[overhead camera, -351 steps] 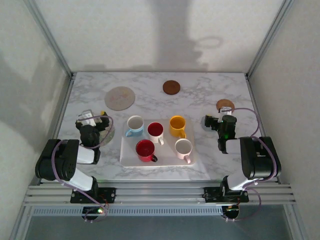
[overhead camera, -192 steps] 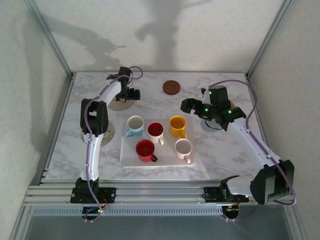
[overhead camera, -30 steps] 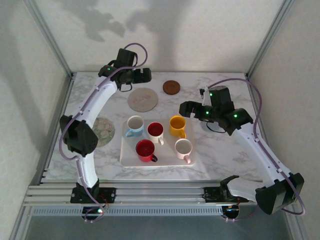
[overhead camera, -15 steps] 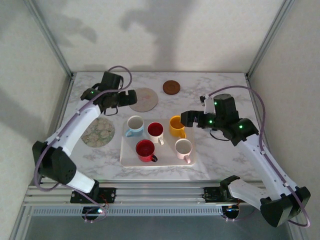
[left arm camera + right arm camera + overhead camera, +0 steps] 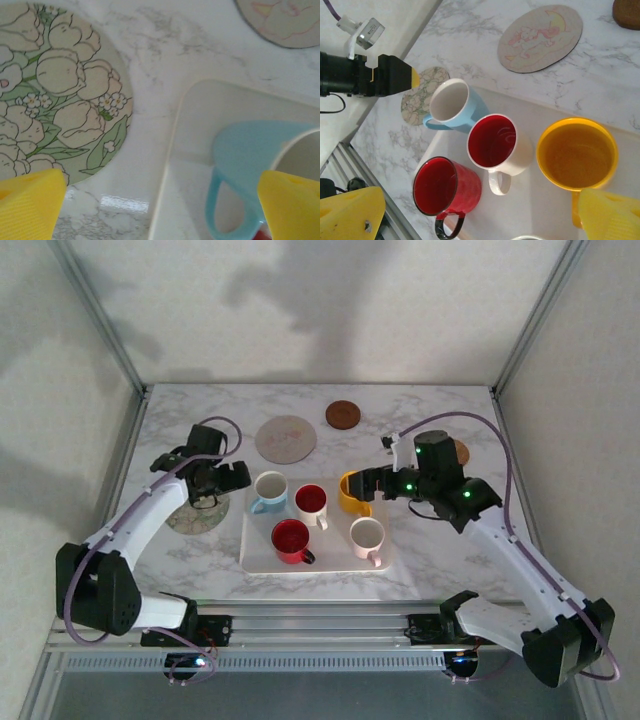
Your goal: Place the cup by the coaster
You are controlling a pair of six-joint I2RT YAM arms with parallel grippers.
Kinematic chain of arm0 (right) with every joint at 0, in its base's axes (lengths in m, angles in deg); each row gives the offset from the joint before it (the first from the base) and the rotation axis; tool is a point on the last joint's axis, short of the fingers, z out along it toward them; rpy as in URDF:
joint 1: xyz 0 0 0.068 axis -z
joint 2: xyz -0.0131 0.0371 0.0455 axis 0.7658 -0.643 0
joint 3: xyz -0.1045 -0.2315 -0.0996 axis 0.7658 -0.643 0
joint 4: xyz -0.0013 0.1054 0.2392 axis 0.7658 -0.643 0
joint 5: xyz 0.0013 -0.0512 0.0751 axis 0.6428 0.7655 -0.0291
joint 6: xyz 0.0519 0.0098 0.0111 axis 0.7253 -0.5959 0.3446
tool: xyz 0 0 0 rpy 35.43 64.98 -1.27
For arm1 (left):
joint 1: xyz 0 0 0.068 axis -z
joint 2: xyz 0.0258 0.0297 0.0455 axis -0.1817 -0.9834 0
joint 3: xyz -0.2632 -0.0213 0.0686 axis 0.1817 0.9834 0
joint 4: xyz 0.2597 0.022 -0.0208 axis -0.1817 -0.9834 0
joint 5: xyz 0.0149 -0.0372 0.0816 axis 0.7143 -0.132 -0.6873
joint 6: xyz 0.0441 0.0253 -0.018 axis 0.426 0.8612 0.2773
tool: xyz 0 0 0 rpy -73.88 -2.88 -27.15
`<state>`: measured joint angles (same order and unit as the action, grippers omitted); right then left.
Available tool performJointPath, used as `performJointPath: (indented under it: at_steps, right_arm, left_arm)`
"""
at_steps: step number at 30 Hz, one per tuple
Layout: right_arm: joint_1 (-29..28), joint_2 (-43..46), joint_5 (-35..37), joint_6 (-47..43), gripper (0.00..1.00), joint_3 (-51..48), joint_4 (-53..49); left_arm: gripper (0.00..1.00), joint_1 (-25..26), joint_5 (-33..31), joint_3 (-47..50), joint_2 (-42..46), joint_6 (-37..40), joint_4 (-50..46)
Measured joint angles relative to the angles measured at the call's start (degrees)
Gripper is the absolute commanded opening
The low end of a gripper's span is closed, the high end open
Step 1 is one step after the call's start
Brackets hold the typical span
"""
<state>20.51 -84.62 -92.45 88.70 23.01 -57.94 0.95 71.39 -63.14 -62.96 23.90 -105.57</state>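
Top external: my left fingers point(image 5: 232, 478) have swung back beside the tray point(image 5: 255, 558), spread; right fingers point(image 5: 362, 483) spread too. I see the blue cup point(image 5: 269, 490) upright, handle pointing near-left.

Five cups point(image 5: 311, 502) sit on the one white tray point(image 5: 330, 562): blue, yellow, red and two white. Four round coasters point(image 5: 286, 438) lie on the desk point(image 5: 430, 550), two of them brown.
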Motion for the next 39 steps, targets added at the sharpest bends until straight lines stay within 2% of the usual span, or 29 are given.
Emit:
performJointPath:
  at_steps: [13, 24, 30, 39]
  right_arm:
    - [-4.8, -7.3, 0.0, -0.7, 0.99, 1.9, 4.1]
    - [-6.5, -11.6, 0.0, 0.0, 0.99, 4.3, 6.5]
    - [-7.5, -12.3, 0.1, 0.1, 0.99, 5.6, 7.3]
    - [-7.7, -12.5, 0.5, 0.2, 0.99, 6.2, 7.3]
  left_arm:
    - [0.86, -5.7, 3.3, 4.1, -5.5, 2.1, 3.0]
    - [0.82, -6.1, 3.5, 5.6, -13.1, 3.8, 5.4]
    - [0.75, -6.6, 1.3, 5.1, -18.4, 4.2, 6.2]
    - [0.64, -6.6, -0.3, 2.4, -20.8, 4.2, 4.2]
